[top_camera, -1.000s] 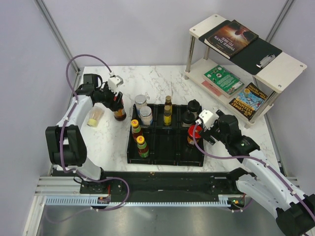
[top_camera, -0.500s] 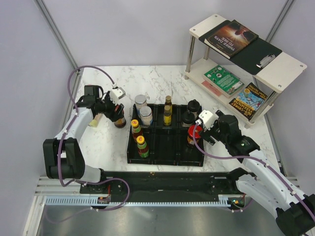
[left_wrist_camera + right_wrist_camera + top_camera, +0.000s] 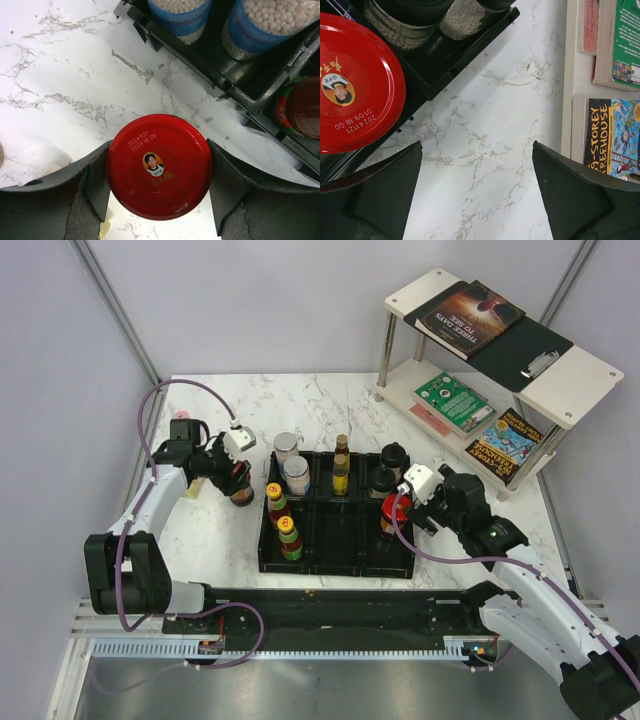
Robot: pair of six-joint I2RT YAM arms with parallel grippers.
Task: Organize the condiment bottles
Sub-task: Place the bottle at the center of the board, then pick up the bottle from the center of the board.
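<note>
Condiment bottles number eleven that I can count, nine of them in the black tray (image 3: 330,540) and two outside it. Two are red-capped jars. One red-capped jar (image 3: 241,493) sits just left of the tray over the marble table (image 3: 320,405), gripped at the lid by the left claw (image 3: 159,180), whose fingers (image 3: 97,185) press both sides of the cap. Whether its base touches the table cannot be told. The second red-capped jar (image 3: 355,85) stands in the tray's right-hand column. The right claw (image 3: 477,170) is spread wide beside it and holds nothing.

Two yellow-capped sauce bottles (image 3: 274,502) stand in the left column. Two silver-lidded clear jars (image 3: 296,472) fill the back-left corner, and two black-lidded jars (image 3: 394,455) the back-right. The slim dark bottles (image 3: 341,475) look like two in line, though they overlap and are hard to separate.

In the left wrist view the clear jars are cut off at the top edge. A shelf (image 3: 570,370) at the far right carries three books (image 3: 470,318) with readable covers.
</note>
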